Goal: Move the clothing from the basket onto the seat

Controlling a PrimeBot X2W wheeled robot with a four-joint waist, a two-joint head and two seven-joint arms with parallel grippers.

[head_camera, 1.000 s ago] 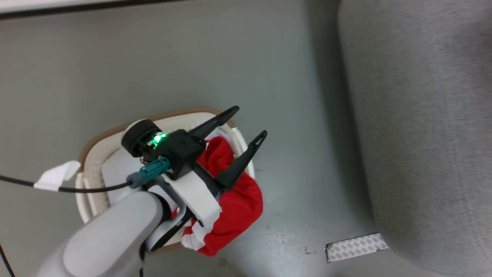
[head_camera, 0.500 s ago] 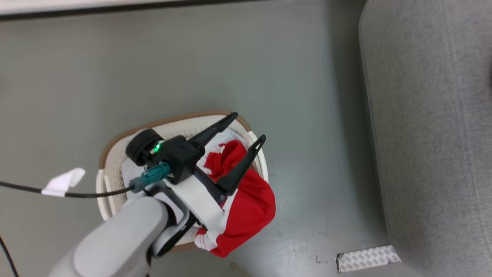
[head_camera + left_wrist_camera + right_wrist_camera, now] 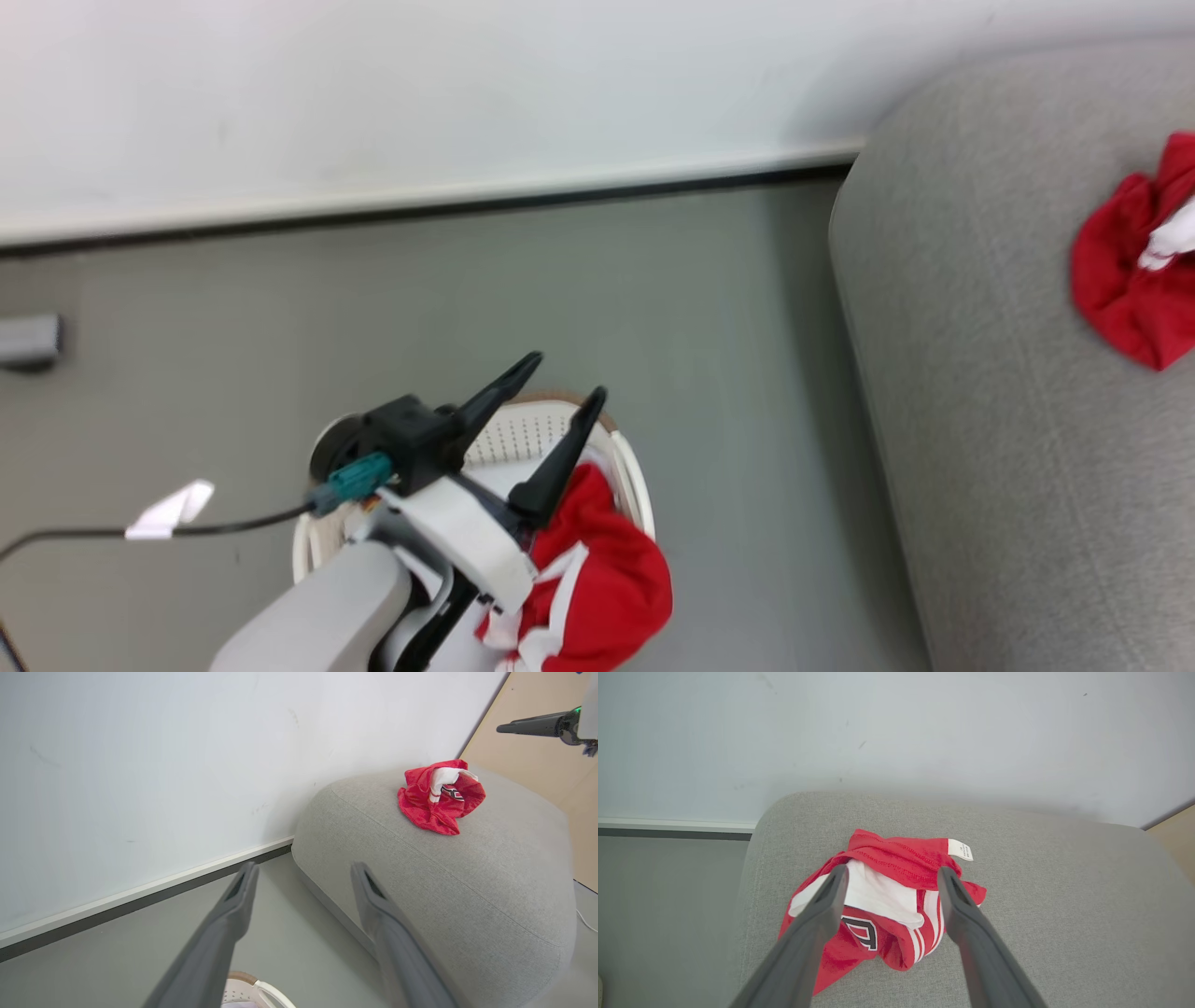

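**Fig. Clothing transfer, basket to seat: three views, one instant.**

**(a) Head view.** The left gripper [image 3: 565,378] hangs over the basket [image 3: 523,434] w/ jaws spread wide and nothing btwn them. It is probably placed there for the next pick. A red garment [image 3: 607,579] w/ white trim slumps across the basket's rim, part inside and part hanging outside above the floor [image 3: 560,280]. Being limp cloth, it follows the rim rather than standing on it. A black cable [image 3: 187,532] trails off the wrist. The seat [image 3: 1008,420] stands to the right, well apart from the basket.

**(b) Right wrist view.** The right gripper [image 3: 893,871] looks down over the jersey [image 3: 882,910], fingers fully apart and holding nothing. The jersey lies crumpled on the seat top, near the end by the wall [image 3: 896,728]. Its black lettering and white stripes show, and the sewn-in label [image 3: 960,849] is turned up. The bunched heap suggests cloth let fall, not laid flat. It sits inside the rounded edge, so it is unlikely to slide off.

**(c) Left wrist view.** The right gripper appears high and to one side of the jersey, clear of it, i.e. the jersey rests on the seat alone.

**Status (judgement).** One piece is delivered and at least two are left in the basket, so not yet halfway. The next grasp needs a pinch on the bunched part inside the rim. A hold on the overhanging part alone could drag cloth against the rim and tip the light basket.
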